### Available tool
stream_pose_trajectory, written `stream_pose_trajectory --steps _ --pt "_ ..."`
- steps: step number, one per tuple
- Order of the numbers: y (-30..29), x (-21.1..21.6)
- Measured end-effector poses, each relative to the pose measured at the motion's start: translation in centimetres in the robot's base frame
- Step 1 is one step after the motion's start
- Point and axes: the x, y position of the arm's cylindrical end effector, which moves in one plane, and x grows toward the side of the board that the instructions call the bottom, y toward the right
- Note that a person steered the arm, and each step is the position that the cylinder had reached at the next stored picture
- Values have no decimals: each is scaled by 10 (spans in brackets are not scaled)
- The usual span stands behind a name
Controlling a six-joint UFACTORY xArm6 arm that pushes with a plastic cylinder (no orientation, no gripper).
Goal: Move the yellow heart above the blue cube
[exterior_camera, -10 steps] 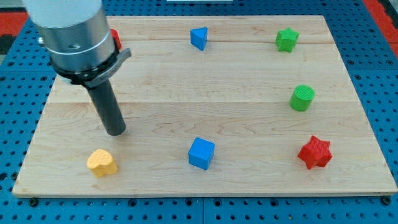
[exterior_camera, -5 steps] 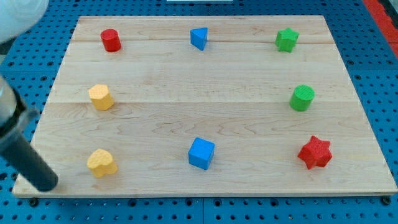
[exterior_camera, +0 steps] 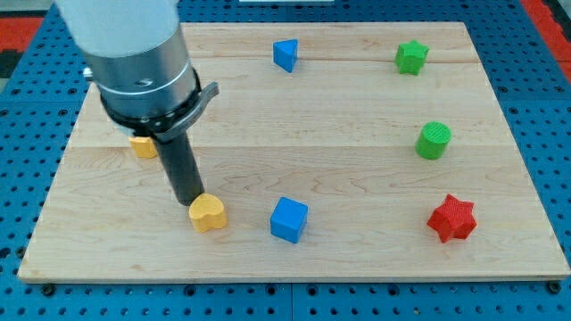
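Observation:
The yellow heart (exterior_camera: 208, 214) lies on the wooden board (exterior_camera: 357, 116) near the view's bottom, left of the blue cube (exterior_camera: 288, 219). My tip (exterior_camera: 188, 200) stands right against the heart's upper left side. The heart and the cube sit at about the same height in the view, with a gap between them. The arm's grey body covers the board's upper left.
A second yellow block (exterior_camera: 143, 146) peeks out under the arm at the left. A blue triangular block (exterior_camera: 285, 54) and a green star (exterior_camera: 411, 56) lie near the top edge. A green cylinder (exterior_camera: 434, 140) and a red star (exterior_camera: 451, 218) lie at the right.
The yellow heart has moved right, from the bottom left towards the blue cube. My tip has come from the board's bottom left corner to the heart's upper left. The arm now hides the red cylinder.

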Motion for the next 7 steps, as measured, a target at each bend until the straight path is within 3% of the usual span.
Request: stream_pose_trajectory --steps 2,3,4,5,7 --pt "-2 0" --pt "-40 -2" --pt "-46 52" --pt "-26 69" --pt "44 2"
